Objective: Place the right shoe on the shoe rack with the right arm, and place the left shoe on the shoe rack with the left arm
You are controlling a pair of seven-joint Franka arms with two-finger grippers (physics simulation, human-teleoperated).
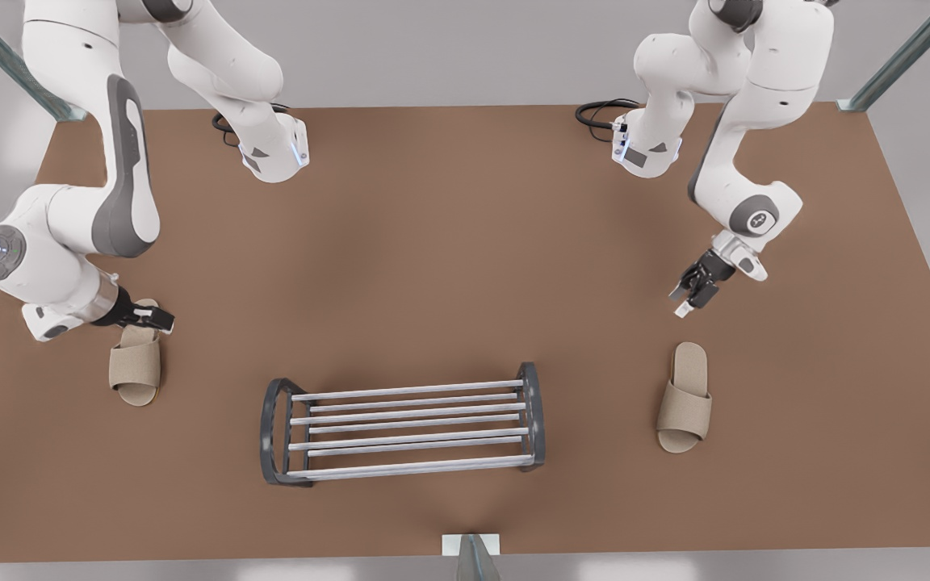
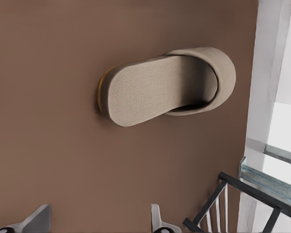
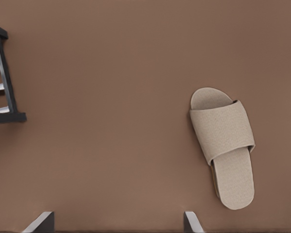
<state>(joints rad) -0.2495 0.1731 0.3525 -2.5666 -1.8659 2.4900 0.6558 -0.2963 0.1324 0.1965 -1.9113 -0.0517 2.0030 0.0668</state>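
Low in the middle of the front view stands the shoe rack (image 1: 408,440) with nothing on its bars. Level with it on the brown table (image 1: 449,258) lie the right shoe (image 1: 136,367) at the lower left of the frame and the left shoe (image 1: 684,397) at the lower right. Farther up, the right gripper (image 1: 154,316) hangs over the heel end of the right shoe with its fingers (image 3: 191,221) spread and holding nothing. The left gripper (image 1: 681,303) is also spread and without load, and it hovers tilted beyond the heel of the left shoe, clearly apart from it.
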